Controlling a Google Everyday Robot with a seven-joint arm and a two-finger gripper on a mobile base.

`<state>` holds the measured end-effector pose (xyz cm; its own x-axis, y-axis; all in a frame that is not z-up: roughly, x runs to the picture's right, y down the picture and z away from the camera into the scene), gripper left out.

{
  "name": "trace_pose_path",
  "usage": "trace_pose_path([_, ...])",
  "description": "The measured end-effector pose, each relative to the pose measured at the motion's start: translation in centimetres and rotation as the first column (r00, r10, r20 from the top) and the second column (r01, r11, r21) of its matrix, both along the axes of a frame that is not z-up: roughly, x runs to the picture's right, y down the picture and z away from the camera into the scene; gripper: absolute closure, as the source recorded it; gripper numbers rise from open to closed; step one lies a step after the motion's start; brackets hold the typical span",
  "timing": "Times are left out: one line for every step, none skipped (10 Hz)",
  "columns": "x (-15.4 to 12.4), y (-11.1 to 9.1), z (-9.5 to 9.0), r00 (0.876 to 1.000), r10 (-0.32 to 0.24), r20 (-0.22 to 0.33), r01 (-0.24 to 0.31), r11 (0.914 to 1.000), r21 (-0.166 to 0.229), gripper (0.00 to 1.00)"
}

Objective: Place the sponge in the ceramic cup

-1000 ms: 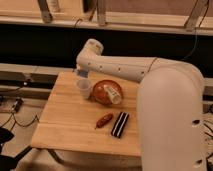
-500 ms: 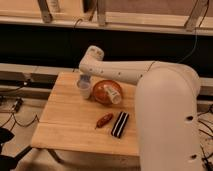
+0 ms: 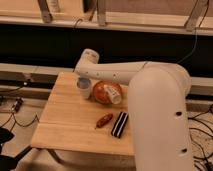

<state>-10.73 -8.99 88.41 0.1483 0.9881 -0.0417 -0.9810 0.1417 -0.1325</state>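
The ceramic cup (image 3: 84, 90) stands upright on the wooden table (image 3: 70, 125), near its back edge and just left of the orange bowl. A light-blue patch fills the cup's mouth; it looks like the sponge (image 3: 83, 81), sitting at rim level. My gripper (image 3: 84, 74) slants down from the wrist over the cup, well above the rim. The white arm reaches in from the lower right and hides the table's right side.
An orange bowl (image 3: 101, 93) with a small white cup (image 3: 114, 95) lying in it touches the ceramic cup's right side. A reddish-brown elongated item (image 3: 104, 120) and a black-and-white striped block (image 3: 119, 124) lie nearer the front. Cables trail on the floor at left.
The arm's wrist end has sunk a little toward the cup over the last second. The cup, bowl and other items have not moved.
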Motion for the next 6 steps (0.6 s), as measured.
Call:
trace_pose_path([-0.3,0.1,0.2,1.0,0.012,0.009,-0.012,0.9999,0.002,1.0])
trace_pose_path([-0.4,0.3,0.3,1.0,0.019,0.017,-0.019,0.9998,0.002,1.0])
trace_pose_path([-0.4,0.5,0.5,0.999,0.027,0.022,-0.027,0.9996,0.003,1.0])
trace_pose_path([-0.2,0.6,0.6,0.999,0.034,0.023,-0.034,0.9994,0.004,1.0])
trace_pose_path([0.1,0.6,0.8,0.999,0.043,0.022,-0.043,0.9991,0.006,1.0])
trace_pose_path([0.6,0.5,0.9,0.999,0.052,0.011,-0.052,0.9986,0.012,1.0])
